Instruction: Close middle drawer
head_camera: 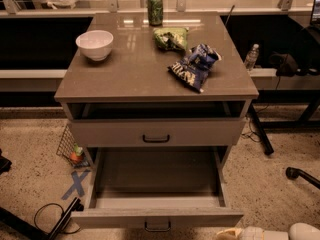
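Well, the middle drawer (pixel 155 181) stands pulled far out of the cabinet (pixel 140 76), toward the camera. The gripper (pixel 232 232) sits at the bottom edge of the view, off the cabinet's front right, just beside the right end of the drawer's front panel and slightly below it. Only a pale part of it shows, so I cannot tell whether it touches the panel, but it is clenched. The drawer is wide and deep, grey-beige, its floor in plain view, with a low flat front carrying a small dark bar handle (pixel 157 226) at mid-width. Above it in the cabinet sits the top drawer (pixel 205 132), taller-fronted, with a larger black handle (pixel 156 138); a dark gap runs between that front and the cabinet's top. On the cabinet's top lie a bowl (pixel 94 44) at the left, a can (pixel 155 9) at the back edge, a green bag (pixel 170 37) before the can and a blue bag (pixel 195 66) toward the right. On the floor left of the cabinet is a tape cross (pixel 76 184)
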